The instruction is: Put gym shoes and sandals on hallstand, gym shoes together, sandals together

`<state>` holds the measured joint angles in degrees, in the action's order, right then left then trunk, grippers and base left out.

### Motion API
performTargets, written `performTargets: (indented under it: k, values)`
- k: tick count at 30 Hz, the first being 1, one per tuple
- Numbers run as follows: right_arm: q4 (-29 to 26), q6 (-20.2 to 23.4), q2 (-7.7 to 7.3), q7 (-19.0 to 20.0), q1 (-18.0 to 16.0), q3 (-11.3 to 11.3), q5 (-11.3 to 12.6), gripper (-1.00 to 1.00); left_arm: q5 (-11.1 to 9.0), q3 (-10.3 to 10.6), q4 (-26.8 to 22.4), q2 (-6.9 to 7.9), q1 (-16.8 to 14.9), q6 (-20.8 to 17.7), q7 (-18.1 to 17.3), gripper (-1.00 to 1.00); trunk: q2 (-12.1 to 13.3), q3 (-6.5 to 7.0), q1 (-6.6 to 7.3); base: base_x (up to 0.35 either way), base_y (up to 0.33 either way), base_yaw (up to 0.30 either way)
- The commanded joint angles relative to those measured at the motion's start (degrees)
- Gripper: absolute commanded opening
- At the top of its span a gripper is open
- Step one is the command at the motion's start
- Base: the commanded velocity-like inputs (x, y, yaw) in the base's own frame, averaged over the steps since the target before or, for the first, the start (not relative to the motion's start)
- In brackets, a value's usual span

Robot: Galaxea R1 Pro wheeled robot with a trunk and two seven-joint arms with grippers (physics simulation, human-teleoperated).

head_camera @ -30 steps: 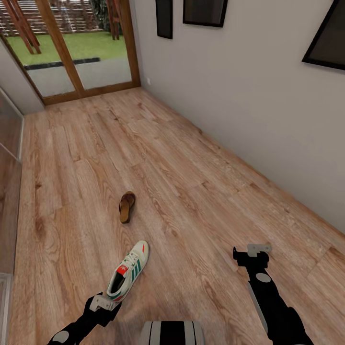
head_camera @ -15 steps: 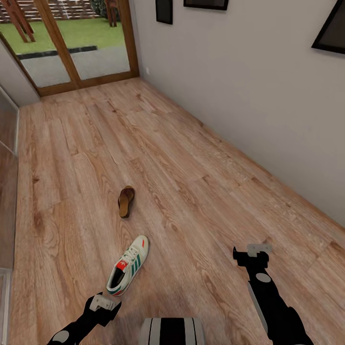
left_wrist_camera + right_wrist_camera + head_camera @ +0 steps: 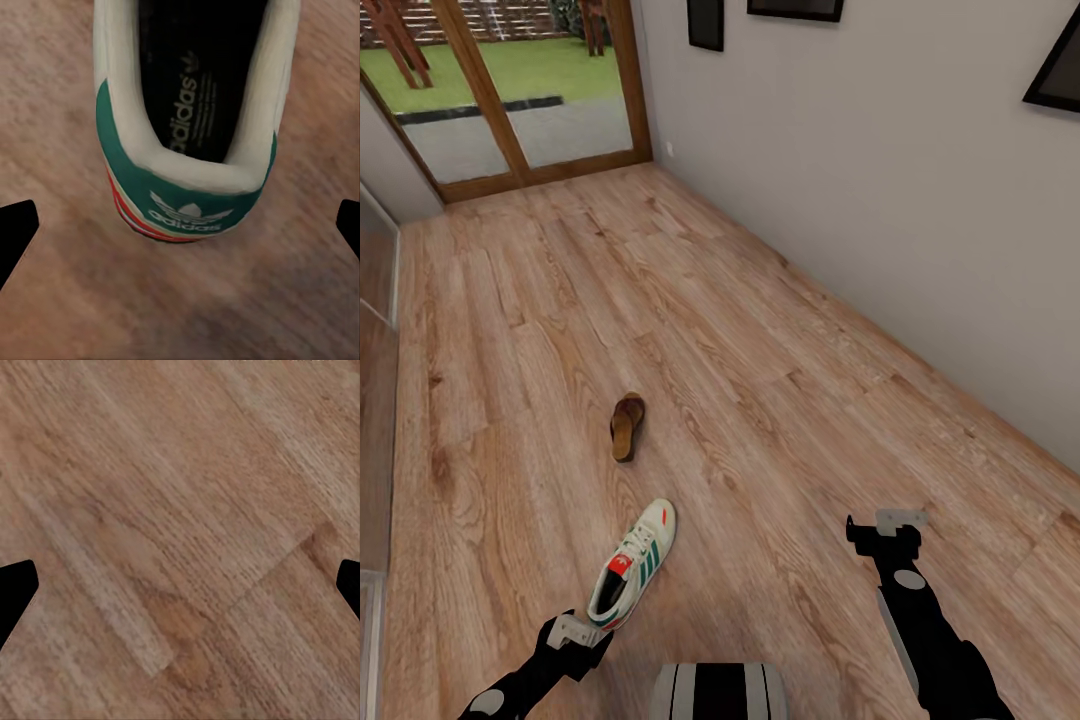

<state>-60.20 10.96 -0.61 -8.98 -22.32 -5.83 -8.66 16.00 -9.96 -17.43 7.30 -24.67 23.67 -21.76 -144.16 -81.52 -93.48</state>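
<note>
A white gym shoe (image 3: pixel 632 575) with green stripes and a red tongue patch lies on the corridor floor (image 3: pixel 780 400), toe pointing away from me. My left gripper (image 3: pixel 575 635) hovers open just behind its heel. In the left wrist view the teal heel (image 3: pixel 187 191) sits between the spread black fingertips (image 3: pixel 15 232), untouched. A brown sandal (image 3: pixel 626 427) lies farther ahead on the planks. My right gripper (image 3: pixel 887 530) hangs open over bare floor (image 3: pixel 180 540), off to the right. The hallstand is out of view.
A grey wall (image 3: pixel 880 170) with dark framed pictures runs along the right side. Wood-framed glass doors (image 3: pixel 520 90) close the corridor's far end. A glass panel (image 3: pixel 375 300) lines the left edge. My base (image 3: pixel 720 695) shows at the bottom.
The whole view has shifted a little as the camera moved; doors and pictures slid upward. The shoe and sandal stay where they lay. Both arms hold the same pose.
</note>
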Motion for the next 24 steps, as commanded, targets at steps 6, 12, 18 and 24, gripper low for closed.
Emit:
performTargets:
  k: [6, 12, 18, 24]
  values:
    - [-0.09, 0.46, -0.01, -0.11, -0.01, 0.03, -0.62, 1.0, 0.52, -0.48, 0.02, -0.08, -0.03, 0.24, -0.28, 1.0, -0.01, -0.04, 0.0, 0.02, 0.017, 0.0]
    - [-0.09, 0.46, -0.01, -0.09, -0.01, 0.03, -0.61, 1.0, 0.52, -0.45, 0.02, -0.09, -0.03, 0.24, -0.26, 1.0, -0.01, -0.04, 0.0, 0.031, 0.003, 0.0]
    - [-0.09, 0.46, -0.01, -0.13, -0.01, 0.03, -0.58, 1.0, 0.52, -0.45, 0.02, -0.09, -0.03, 0.24, -0.25, 1.0, -0.01, -0.04, 0.0, 0.162, 0.001, 0.0]
    - [-0.09, 0.46, -0.01, -0.11, -0.01, 0.03, -0.58, 1.0, 0.52, -0.42, 0.02, -0.11, -0.03, 0.24, -0.29, 1.0, -0.01, -0.04, 0.0, 0.063, 0.0, 0.0]
